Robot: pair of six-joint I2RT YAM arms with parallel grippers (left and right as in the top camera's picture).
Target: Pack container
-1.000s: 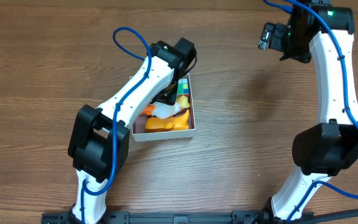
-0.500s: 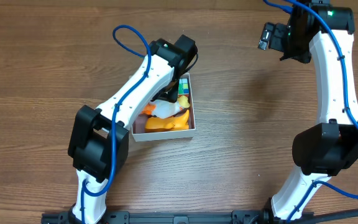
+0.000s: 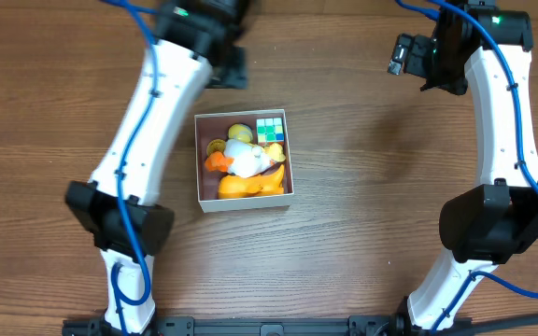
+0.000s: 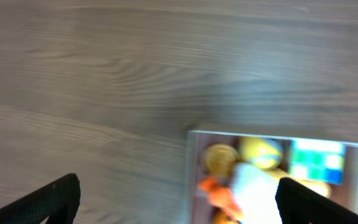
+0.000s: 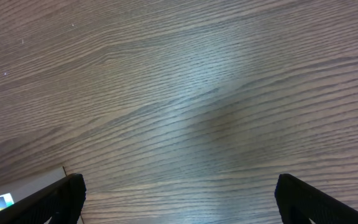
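Left gripper [image 4: 185,204]: jaws spread wide and holding nothing, the two dark fingertips [image 4: 58,198] sitting at the lower corners of the left wrist view. It hangs over bare wooden table [image 3: 362,233], beyond the far wall of the container [image 3: 245,202] and clear of it, with no contact. The left wrist view is blurred, but the container's far-left corner falls between the fingers. Right gripper [image 5: 180,199]: jaws likewise wide apart and empty, held over bare wood well apart from the container, on the table's far right side. Only one white corner of the box shows at the lower left edge of the right wrist view. The container lies flat near the middle of the table, to the left of centre, open side up. Contents, closely packed: a colour-tiled puzzle cube [image 3: 270,130] in the far right corner, a yellow ball [image 3: 239,132] beside it, a gold round piece [image 3: 217,147] at the left wall, a white-and-orange toy [image 3: 241,161] in the middle, and an orange toy [image 3: 250,185] along the near wall. The left arm [image 3: 148,121] runs along the left of the box without covering it.
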